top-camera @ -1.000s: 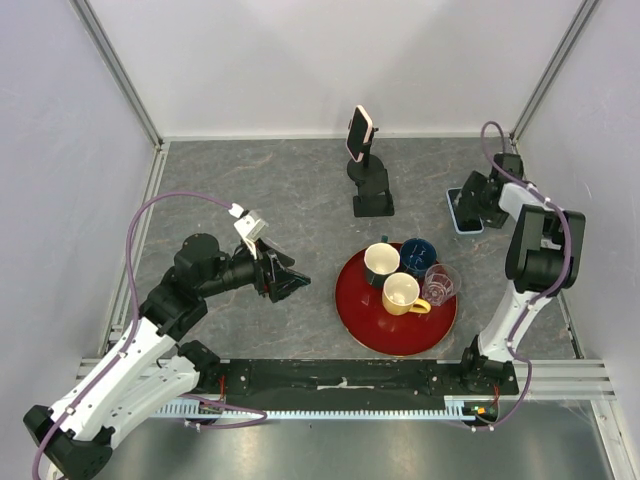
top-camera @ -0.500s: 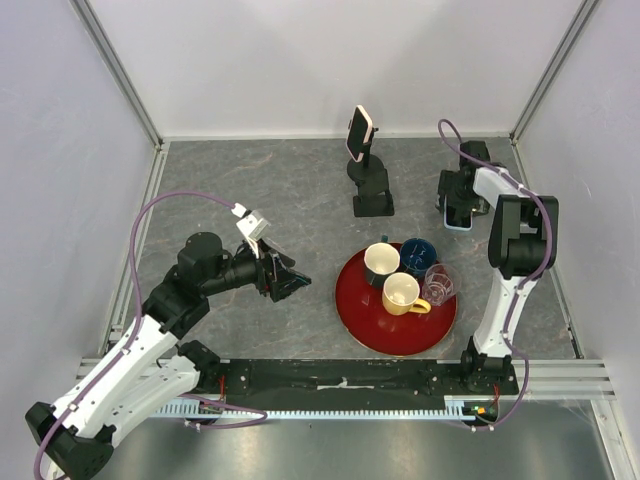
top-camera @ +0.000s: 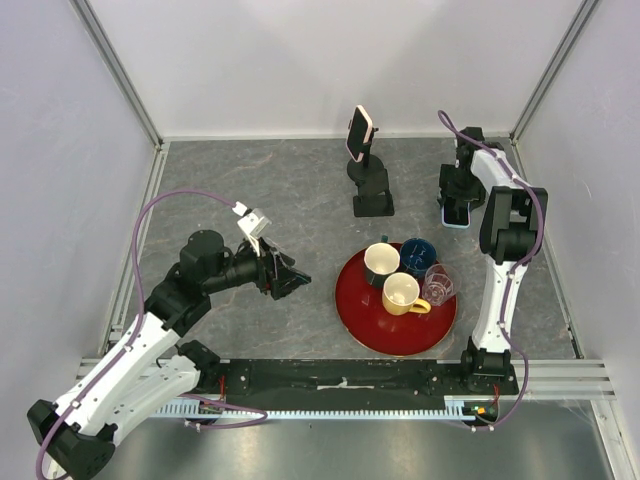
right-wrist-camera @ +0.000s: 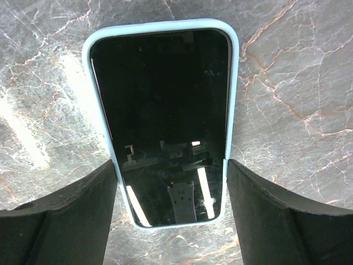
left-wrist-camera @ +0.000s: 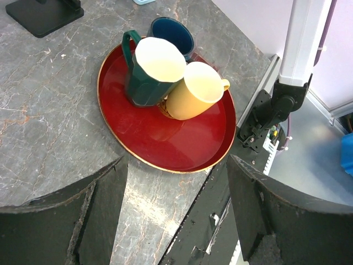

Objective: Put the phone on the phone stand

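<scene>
Top external: phone (top-camera: 456, 215), pale-blue case, lies flat on the table (top-camera: 250, 190) at the far right, well apart from the phone stand (top-camera: 372, 192). Right gripper (top-camera: 457, 192) sits directly over it. The stand's cradle carries a dark pink-edged slab (top-camera: 360, 132); looks like another phone. Left gripper (top-camera: 287, 282) hangs left of the red tray (top-camera: 360, 320).

Left wrist: left jaws wide apart, nothing between. Tray and mugs (left-wrist-camera: 165, 72) beyond.

Right wrist: screen up, fingers (right-wrist-camera: 60, 212) flank both long edges at the near half, at or touching the case. Can't tell if clamped. Judgement: rigid, dense-ish slab, glass face fragile, case probably grippy. Only thin edges offered, so pinch low across the width, nearer mid-length, or it'll pitch.
</scene>
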Controlling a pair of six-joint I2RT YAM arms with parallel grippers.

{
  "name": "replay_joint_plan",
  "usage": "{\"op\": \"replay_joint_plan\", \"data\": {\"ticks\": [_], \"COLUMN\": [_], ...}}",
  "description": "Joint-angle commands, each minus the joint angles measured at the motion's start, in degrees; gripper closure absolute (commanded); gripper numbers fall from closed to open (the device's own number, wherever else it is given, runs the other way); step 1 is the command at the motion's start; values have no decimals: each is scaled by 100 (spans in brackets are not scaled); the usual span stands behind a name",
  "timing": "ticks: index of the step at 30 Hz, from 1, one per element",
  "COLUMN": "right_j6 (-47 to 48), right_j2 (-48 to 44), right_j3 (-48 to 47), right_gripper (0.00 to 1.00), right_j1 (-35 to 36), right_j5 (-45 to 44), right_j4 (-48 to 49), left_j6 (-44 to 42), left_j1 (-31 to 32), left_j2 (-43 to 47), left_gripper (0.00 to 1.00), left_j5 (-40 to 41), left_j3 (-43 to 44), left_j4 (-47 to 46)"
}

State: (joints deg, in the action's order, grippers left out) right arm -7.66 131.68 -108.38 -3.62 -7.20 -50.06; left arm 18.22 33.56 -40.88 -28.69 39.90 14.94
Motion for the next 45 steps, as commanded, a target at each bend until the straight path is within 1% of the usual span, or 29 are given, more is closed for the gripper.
{"op": "replay_joint_plan", "data": {"ticks": [1, 3, 4, 5, 6, 7, 8, 13, 15, 16, 17, 19, 24, 27, 29, 33, 35, 36, 37, 39, 40, 41, 42, 43, 44, 45], "right_j6": [-25, -69, -78, -60, -60, -51, -43, -95, -174, -218, -349, -429, -692, -824, -895, -834, -633, -544, -448, -289, -236, -62, -43, -43, 1, 71], "right_j2": [482, 368, 185, 61, -62, -307, -431, -1203, -1486, -1774, -1934, -2311, -2945, -3235, -3236, -2956, -2797, -2614, -2542, -2324, -2244, -2156, -1964, -1875, -1795, -1664], "right_j3": [255, 396, 475, 684, 808, 931, 1115, 1643, 2021, 2179, 2485, 2750, 3568, 3780, 3754, 3517, 3281, 3149, 3052, 2814, 2709, 2499, 2384, 2235, 2042, 1962], "right_gripper": [49, 62, 76, 84, 89, 99, 100, 100, 100, 100, 100, 100, 100, 100, 100, 100, 100, 100, 89, 52, 27, 19, 15, 4, 2, 2], "right_j1": [19, 45, 71, 80, 124, 151, 168, 186, 177, 177, 177, 177, 160, 107, 37, -34, -34, -34, -34, -34, -34, -34, -34, -34, -34, -34], "right_j5": [-202, -413, -448, -492, -501, -528, -537, -519, -475, -449, -449, -405, -431, -431, -326, -176, -63, 77, 209, 255, 220, 263, 220, -24, -88, -132], "right_j4": [-197, 13, 127, 268, 565, 707, 830, 1674, 2182, 2376, 2579, 3080, 4090, 4346, 4339, 3892, 3681, 3314, 3197, 2838, 2688, 2547, 2232, 2029, 1879, 1643], "left_j6": [-178, -170, -169, -169, -169, -169, -161, -152, -152, -152, -152, -152, -143, -143, -143, -134, -134, -126, -125, -117, -108, -108, -99, -108, -99, -90], "left_j1": [-43, -60, -69, -78, -87, -104, -113, -157, -174, -174, -192, -201, -210, -210, -218, -218, -227, -227, -227, -227, -227, -236, -236, -236, -245, -245], "left_j2": [-42, -69, -78, -86, -86, -95, -95, -113, -104, -104, -104, -104, -95, -86, -87, -86, -86, -86, -95, -122, -130, -139, -139, -148, -148, -157], "left_gripper": [22, 22, 22, 22, 22, 22, 22, 22, 22, 22, 22, 22, 22, 22, 22, 22, 22, 22, 22, 22, 22, 22, 22, 22, 22, 22], "left_j5": [-102, -137, -137, -137, -137, -137, -146, -155, -155, -155, -163, -164, -172, -181, -190, -199, -207, -216, -234, -269, -286, -304, -313, -322, -330, -330], "left_j3": [-17, -17, -17, -17, -9, -9, -17, -26, -26, -26, -17, -35, -35, -35, -35, -44, -44, -52, -52, -44, -52, -52, -52, -61, -53, -61], "left_j4": [-123, -140, -140, -149, -149, -149, -149, -149, -158, -167, -167, -158, -167, -158, -175, -176, -184, -193, -211, -211, -219, -237, -237, -254, -255, -246]}}
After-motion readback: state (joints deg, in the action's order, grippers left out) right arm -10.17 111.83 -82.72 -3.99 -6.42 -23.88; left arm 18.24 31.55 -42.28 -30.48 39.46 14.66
